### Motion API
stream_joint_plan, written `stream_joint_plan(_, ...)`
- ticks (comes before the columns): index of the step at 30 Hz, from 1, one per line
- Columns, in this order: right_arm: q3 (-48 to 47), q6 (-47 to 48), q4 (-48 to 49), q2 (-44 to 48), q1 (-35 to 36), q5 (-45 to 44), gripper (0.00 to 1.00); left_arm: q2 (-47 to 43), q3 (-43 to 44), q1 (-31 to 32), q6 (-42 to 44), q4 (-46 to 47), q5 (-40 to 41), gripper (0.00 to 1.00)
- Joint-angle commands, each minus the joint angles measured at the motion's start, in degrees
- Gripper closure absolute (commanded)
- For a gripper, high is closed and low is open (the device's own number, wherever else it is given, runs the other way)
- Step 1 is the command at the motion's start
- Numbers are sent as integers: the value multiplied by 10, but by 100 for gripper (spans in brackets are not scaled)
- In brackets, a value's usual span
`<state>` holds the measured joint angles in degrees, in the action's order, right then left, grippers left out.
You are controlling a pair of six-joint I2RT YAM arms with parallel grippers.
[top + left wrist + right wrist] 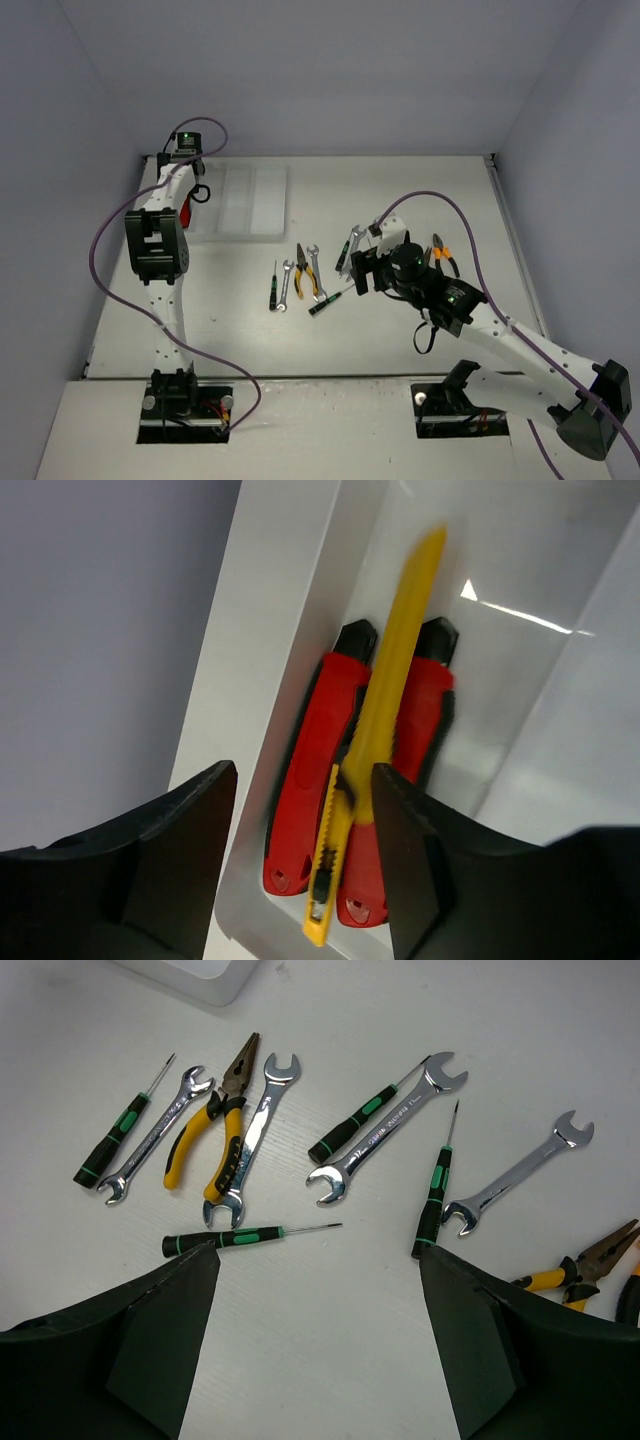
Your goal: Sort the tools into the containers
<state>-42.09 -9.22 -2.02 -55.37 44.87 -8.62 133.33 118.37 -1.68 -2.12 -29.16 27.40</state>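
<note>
Pale grey walls (320, 70) enclose the white bench (300, 340). Left gripper (305, 780) open, empty, yellow knife (395, 660) below; right gripper (318, 1260) wide open, empty, tools (250, 1130) ahead.

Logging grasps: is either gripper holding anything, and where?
Nothing is held. The left gripper is open, the yellow knife loose on the red knives; the right gripper is open, empty.

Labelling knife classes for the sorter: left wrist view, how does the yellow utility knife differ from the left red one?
Colour: the yellow utility knife is yellow with a black slider near its near end; the left red knife has a black far end. Build: yellow looks slimmer and longer, red chunkier. Pose: yellow lies slanted on top, red flat beneath it. Shared: same compartment of the white tray.
</note>
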Motion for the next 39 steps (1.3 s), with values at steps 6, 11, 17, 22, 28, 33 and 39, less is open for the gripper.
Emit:
stream_joint_plan(6, -4, -13, 23, 2, -7, -10, 21, -145, -30, -1, -22, -2, -23, 41)
stream_joint_plan(11, -5, -15, 23, 14, -7, -8, 21, -275, -109, 33, -89, -30, -101, 40)
stream_joint_plan(17, -2, -13, 23, 25, -8, -14, 21, -424, -241, 112, -175, -69, -208, 37)
stream_joint_plan(22, 4, -15, 22, 43, -9, -16, 21, -507, -367, 212, -231, -71, -253, 34)
stream_joint_plan(28, 8, -17, 23, 48, -9, -16, 21, -534, -480, 315, -287, -64, -227, 33)
stream_joint_plan(33, 13, -21, 23, 50, -9, -19, 21, -502, -527, 341, -313, -22, -230, 38)
stream_joint_plan(39, 22, -29, 7, 61, -9, -18, 21, -450, -548, 349, -331, 25, -236, 48)
